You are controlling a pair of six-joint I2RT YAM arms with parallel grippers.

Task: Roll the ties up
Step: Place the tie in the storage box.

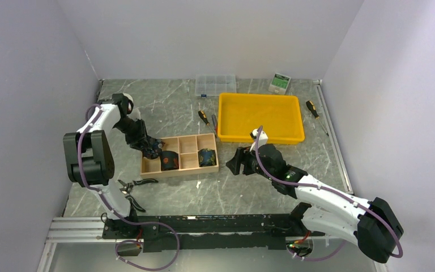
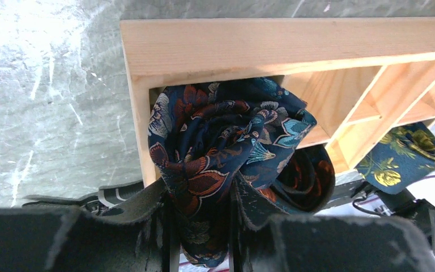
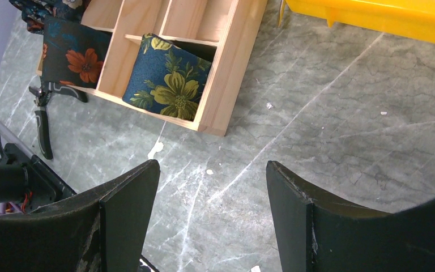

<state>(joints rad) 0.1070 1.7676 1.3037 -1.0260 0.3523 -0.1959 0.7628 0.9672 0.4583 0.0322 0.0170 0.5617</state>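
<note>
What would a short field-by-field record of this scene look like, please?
Left end effector: shut on loosely bunched tie, at an end compartment of the wooden box
Right end effector: open, empty, over the table
Coiled in box: orange-flower tie; yellow-flower tie
Nearby: pliers beside box

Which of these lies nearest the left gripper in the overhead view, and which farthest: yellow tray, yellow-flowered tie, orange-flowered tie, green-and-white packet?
From the left gripper:
1. orange-flowered tie, just right of it in the box.
2. yellow-flowered tie, at the box's right end.
3. yellow tray, farther right and back.
4. packet, by the back wall.
</note>
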